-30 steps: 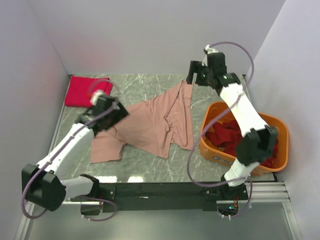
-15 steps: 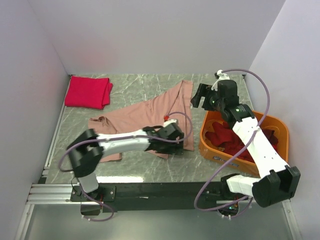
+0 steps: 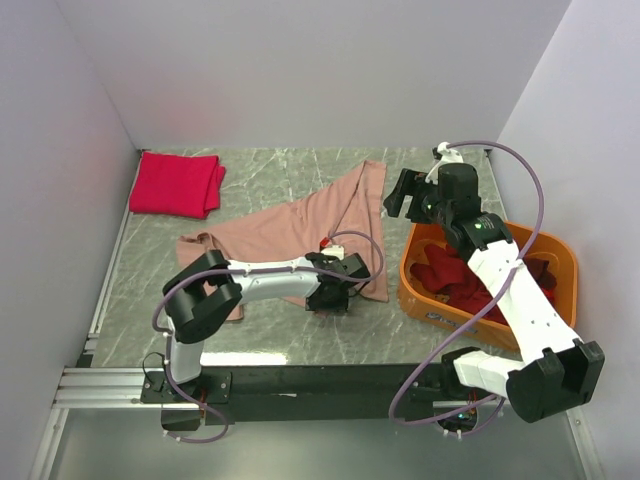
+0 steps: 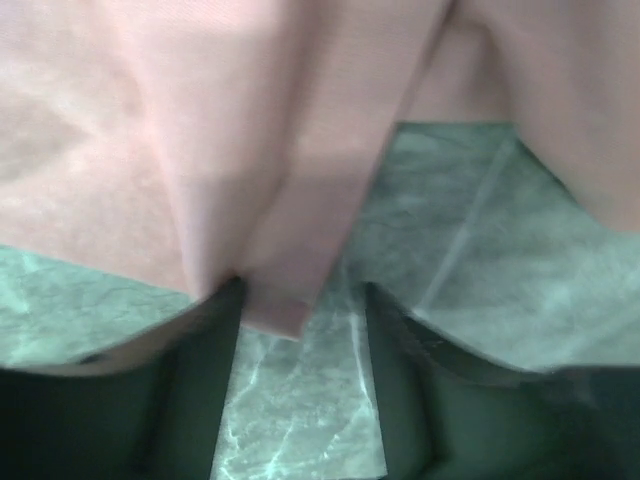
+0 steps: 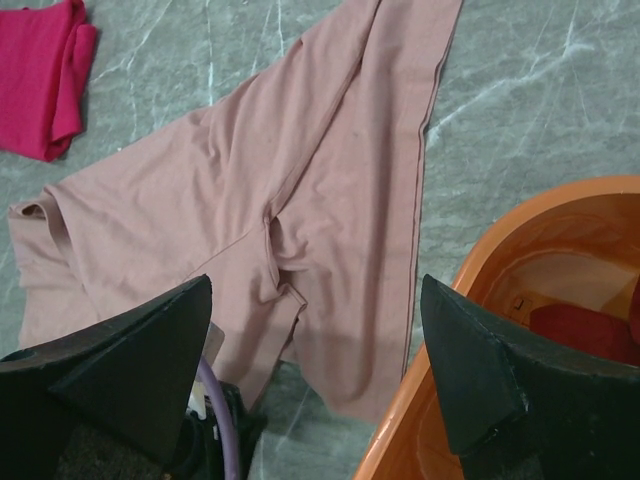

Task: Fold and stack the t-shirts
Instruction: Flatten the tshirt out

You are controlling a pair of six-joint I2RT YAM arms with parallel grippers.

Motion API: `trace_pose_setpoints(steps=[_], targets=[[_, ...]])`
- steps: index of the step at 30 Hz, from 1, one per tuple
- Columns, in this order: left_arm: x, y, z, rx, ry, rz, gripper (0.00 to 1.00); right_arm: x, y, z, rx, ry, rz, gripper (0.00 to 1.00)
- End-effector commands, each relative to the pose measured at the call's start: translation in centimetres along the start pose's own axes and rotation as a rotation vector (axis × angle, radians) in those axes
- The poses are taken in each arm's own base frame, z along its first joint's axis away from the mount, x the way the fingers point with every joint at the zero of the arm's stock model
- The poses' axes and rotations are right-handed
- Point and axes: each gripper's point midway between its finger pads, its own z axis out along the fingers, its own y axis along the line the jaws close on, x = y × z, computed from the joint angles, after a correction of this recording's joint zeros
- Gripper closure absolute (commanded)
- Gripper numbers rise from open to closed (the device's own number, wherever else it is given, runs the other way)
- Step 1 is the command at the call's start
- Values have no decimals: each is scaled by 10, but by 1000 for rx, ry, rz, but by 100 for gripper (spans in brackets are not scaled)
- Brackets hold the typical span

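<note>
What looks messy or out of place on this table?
The dusty-pink t-shirt lies skewed diagonally across the table, wrinkled, with one edge bunched. By contrast, the crimson t-shirt sits folded neatly in the far-left corner. Nothing looks spilled or damaged.

Right, tallying up: one dusty-pink t-shirt (image 3: 300, 218) mid-table, one crimson-pink t-shirt (image 3: 175, 185) at ten o'clock, one orange tub (image 3: 425, 305) at four o'clock. Dark red shirts (image 3: 445, 275) heaped inside, too tangled to count. Two arms: left arm (image 3: 260, 278), right arm (image 3: 520, 290).
</note>
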Motion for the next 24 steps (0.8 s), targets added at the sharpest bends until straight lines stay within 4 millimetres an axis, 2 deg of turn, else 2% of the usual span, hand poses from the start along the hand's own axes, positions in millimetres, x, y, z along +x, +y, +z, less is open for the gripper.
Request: trace_pose_setpoints(steps=[1,2,4,5,8,10,11,12,15,16,18,19,21,22,24], targets=[[6,17,9,-126,-6,1,50,-8,0,-2,5,-37,-8,9],[8,22,11,-162,3,6,66,-7,-1,-1,11,-35,-6,9],[4,28,11,-207,-22,-3,81,-7,-3,-1,19,-35,-6,9],[1,31,9,-229,-28,-7,99,-8,-4,-1,26,-41,-6,9],[-19,26,-3,-227,-101,-24,99,-7,-6,-2,32,-40,-9,9],[-38,24,-21,-212,-160,-38,99,-8,-4,-4,22,-44,-21,9],[-60,19,-36,-196,-234,-61,99,-8,-3,-6,14,-51,-25,9],[-70,24,-44,-208,-256,-59,99,-7,-2,-6,4,-47,-28,9],[-127,42,-69,-206,-350,-136,99,-3,0,-8,-16,-44,-38,9],[-153,59,-71,-217,-375,-194,99,-4,1,-9,-20,-47,-38,9],[-191,78,-86,-213,-440,-232,99,0,2,-8,-30,-38,-38,9],[-222,104,-88,-226,-480,-314,99,3,4,-7,-44,-28,-38,9],[-258,129,-93,-211,-521,-333,99,5,3,-5,-44,-20,-41,9],[-290,157,-94,-195,-568,-422,99,5,3,-5,-42,-19,-38,9],[-318,183,-91,-199,-584,-456,99,6,4,-4,-48,-14,-38,9]])
